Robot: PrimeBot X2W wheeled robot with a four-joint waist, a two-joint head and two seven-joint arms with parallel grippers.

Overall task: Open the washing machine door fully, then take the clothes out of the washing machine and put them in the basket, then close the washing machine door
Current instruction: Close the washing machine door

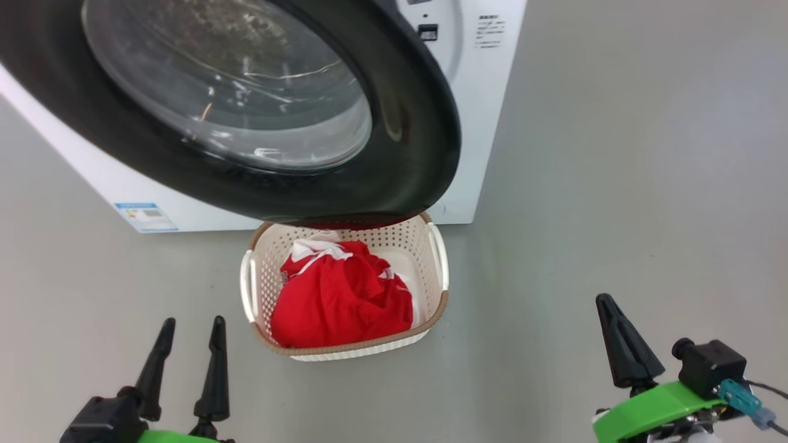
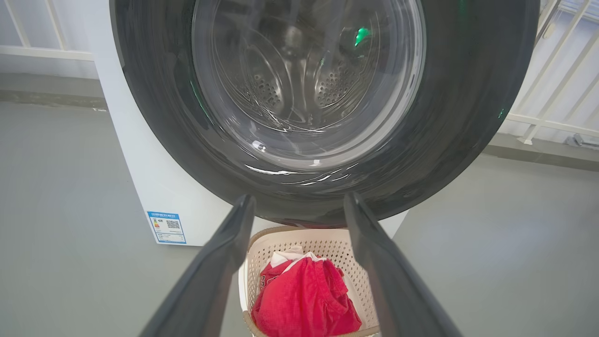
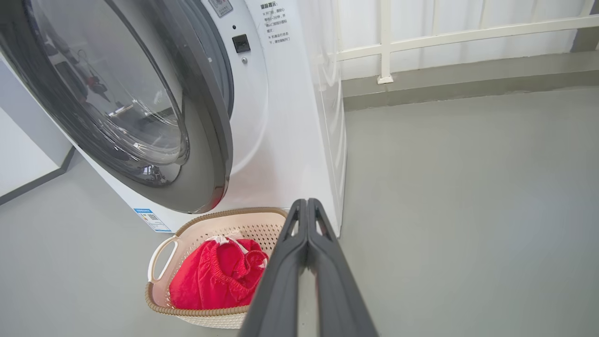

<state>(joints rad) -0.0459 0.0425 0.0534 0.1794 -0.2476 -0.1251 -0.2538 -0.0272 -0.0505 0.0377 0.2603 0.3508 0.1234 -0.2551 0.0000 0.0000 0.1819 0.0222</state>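
The round black-rimmed washing machine door (image 1: 406, 123) (image 2: 468, 93) (image 3: 206, 154) stands partly swung out from the white washing machine (image 1: 486, 92) (image 3: 285, 117) and overhangs the basket. The cream basket (image 1: 434, 307) (image 2: 358, 276) (image 3: 210, 224) sits on the floor below the door with the red clothes (image 1: 338, 298) (image 2: 304, 299) (image 3: 215, 276) inside it. My left gripper (image 1: 191, 326) (image 2: 299, 203) is open and empty, low at the basket's left. My right gripper (image 1: 606, 304) (image 3: 306, 202) is shut on nothing, off to the basket's right.
Grey floor (image 1: 615, 184) spreads around the machine, with open room to the right. A white railing (image 3: 383, 42) runs along the back wall behind the machine. A blue label sticker (image 1: 146, 216) marks the machine's lower front.
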